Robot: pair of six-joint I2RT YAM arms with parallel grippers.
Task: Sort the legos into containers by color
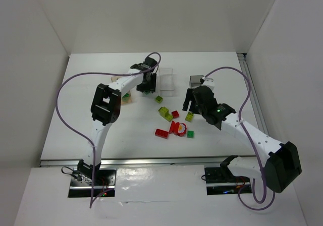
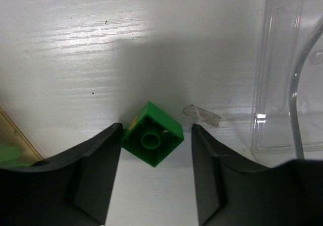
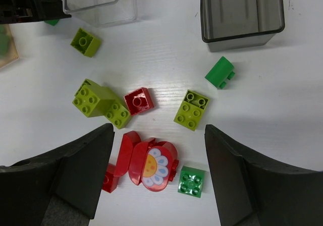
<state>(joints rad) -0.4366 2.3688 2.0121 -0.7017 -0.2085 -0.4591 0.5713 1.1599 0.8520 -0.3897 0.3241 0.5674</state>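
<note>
Left wrist shows my left gripper [image 2: 156,132] spread wide around the green brick [image 2: 151,141] at lower centre; I centre it before squeezing.

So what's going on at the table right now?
The left gripper has its fingers open on either side of a dark green brick lying on the table, between the orange-tan bin and the clear bin; it isn't gripped. The right gripper hovers open over the loose bricks, red, yellow-green and green, including the round red flower piece. The dark grey bin sits beyond them.
</note>
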